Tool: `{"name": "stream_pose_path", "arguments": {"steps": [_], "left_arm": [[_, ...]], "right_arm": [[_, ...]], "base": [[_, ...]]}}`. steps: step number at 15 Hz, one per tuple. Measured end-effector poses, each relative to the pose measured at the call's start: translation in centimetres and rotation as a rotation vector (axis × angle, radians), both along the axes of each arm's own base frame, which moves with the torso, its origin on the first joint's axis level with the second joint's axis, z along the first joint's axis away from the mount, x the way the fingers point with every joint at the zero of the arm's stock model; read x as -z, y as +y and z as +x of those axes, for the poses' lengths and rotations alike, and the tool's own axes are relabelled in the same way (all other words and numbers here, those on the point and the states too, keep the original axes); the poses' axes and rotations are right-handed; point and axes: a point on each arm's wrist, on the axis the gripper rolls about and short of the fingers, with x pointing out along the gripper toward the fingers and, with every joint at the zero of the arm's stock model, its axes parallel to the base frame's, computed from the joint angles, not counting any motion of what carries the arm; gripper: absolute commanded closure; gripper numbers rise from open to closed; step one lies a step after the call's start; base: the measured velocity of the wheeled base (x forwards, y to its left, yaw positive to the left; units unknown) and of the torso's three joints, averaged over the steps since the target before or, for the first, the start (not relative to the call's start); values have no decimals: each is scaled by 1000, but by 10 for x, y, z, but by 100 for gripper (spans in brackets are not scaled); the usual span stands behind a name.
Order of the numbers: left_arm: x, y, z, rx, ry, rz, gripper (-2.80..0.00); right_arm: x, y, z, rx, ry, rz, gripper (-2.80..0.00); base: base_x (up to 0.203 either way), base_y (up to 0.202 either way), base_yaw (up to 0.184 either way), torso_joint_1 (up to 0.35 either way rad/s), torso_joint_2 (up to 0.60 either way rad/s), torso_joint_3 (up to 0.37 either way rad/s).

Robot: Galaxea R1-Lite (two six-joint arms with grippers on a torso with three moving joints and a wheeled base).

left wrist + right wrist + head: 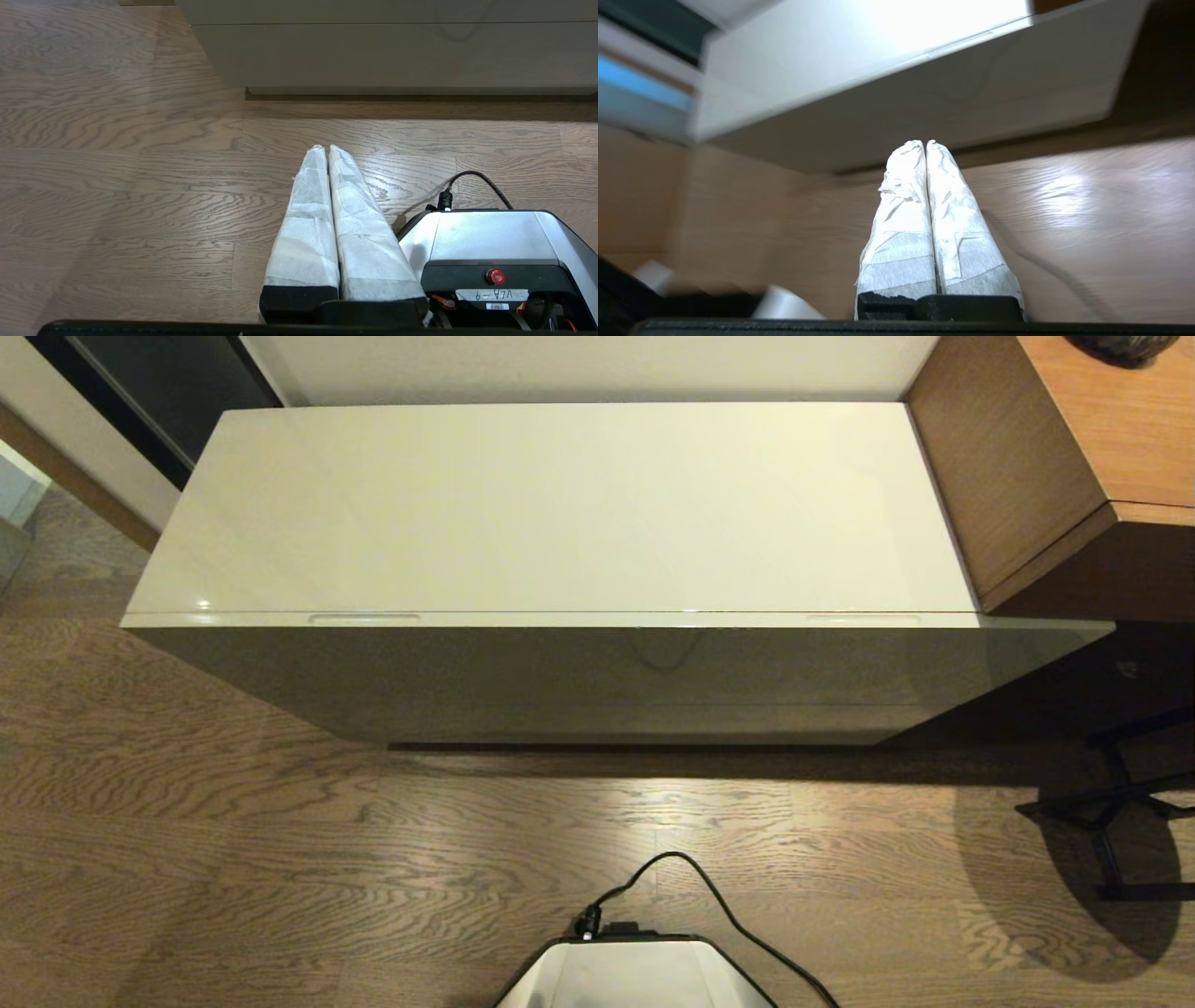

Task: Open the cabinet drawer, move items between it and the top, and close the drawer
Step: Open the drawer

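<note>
Right end effector (927, 144): both white-wrapped fingers (901, 224) pressed together along their full length, nothing between them. It is raised off the wooden floor (1087, 224) and aimed at the front of the cabinet, which fills the upper half of the right wrist view; that view is blurred. The arm does not appear in the head view.

Left end effector (327, 148): fingers (306, 219) likewise closed flat against each other, empty, held low over the floor beside the robot base (490, 238), pointing toward the cabinet's foot.

Cabinet drawer (597, 620): closed, its front edge flush under the top, seen as a thin glossy strip across the middle of the head view. Two long narrow recesses sit in that edge, one at centre left (364, 617), one at centre right (864, 617). Its long axis runs left to right across the frame, matching the cabinet's length.

The top (560, 504): a glossy cream-white slab occupying the upper centre, long axis also left to right. A brown wood-grain desk (1111, 439) abuts it at upper right.
</note>
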Motion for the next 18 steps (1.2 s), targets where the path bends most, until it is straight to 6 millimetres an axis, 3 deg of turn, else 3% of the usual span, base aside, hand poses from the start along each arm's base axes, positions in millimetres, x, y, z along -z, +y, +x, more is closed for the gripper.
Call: {"name": "stream_pose_path", "arguments": {"steps": [4, 9, 13, 18], "left_arm": [[0, 0, 0, 0, 0, 0, 0], [0, 0, 0, 1, 0, 0, 0], [0, 0, 0, 0, 0, 0, 0], [0, 0, 0, 0, 0, 0, 0]], "right_arm": [[-41, 1, 45, -42, 149, 85, 0], [-64, 2, 134, -97, 310, 23, 0], [-66, 1, 216, -60, 400, -61, 0], [-46, 4, 320, -51, 484, -90, 0]], "base": [[0, 0, 0, 0, 0, 0], [0, 0, 0, 0, 0, 0], [0, 0, 0, 0, 0, 0], [0, 0, 0, 0, 0, 0]]}}
